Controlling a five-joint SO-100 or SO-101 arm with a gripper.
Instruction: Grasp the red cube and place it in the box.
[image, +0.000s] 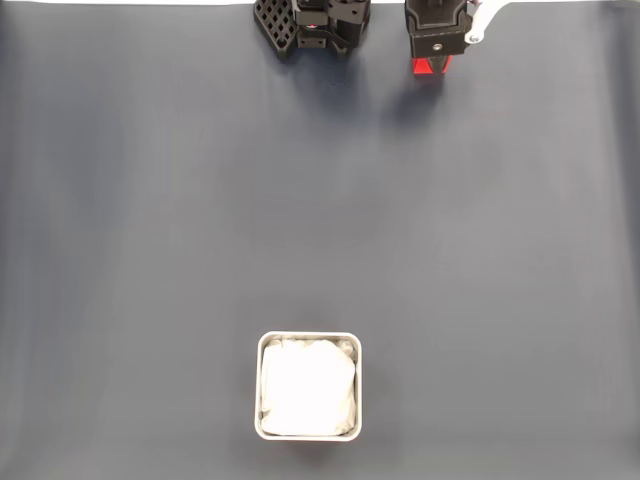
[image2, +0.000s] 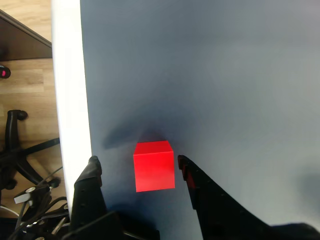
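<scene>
Black claw (image2: 136, 167) at bottom of wrist view, spread wide, straddling red cube (image2: 154, 166), fingers not touching yet. Grasp step. Next, prob: close, lift, carry to box (image: 308, 427), lower centre of fixed view, well apart.

we have two cameras. the fixed view looks straight down from well above onto the dark mat (image: 320, 220), taking in most of it, with the arm's base at its top edge and the box (image: 308, 386) low in the picture. the wrist view rides on the arm, close to the mat (image2: 210, 75), looking past the gripper (image2: 137, 167) across the mat's edge to a wooden floor (image2: 27, 85). both share the red cube (image: 432, 68) (image2: 154, 166) and the mat around it.
</scene>
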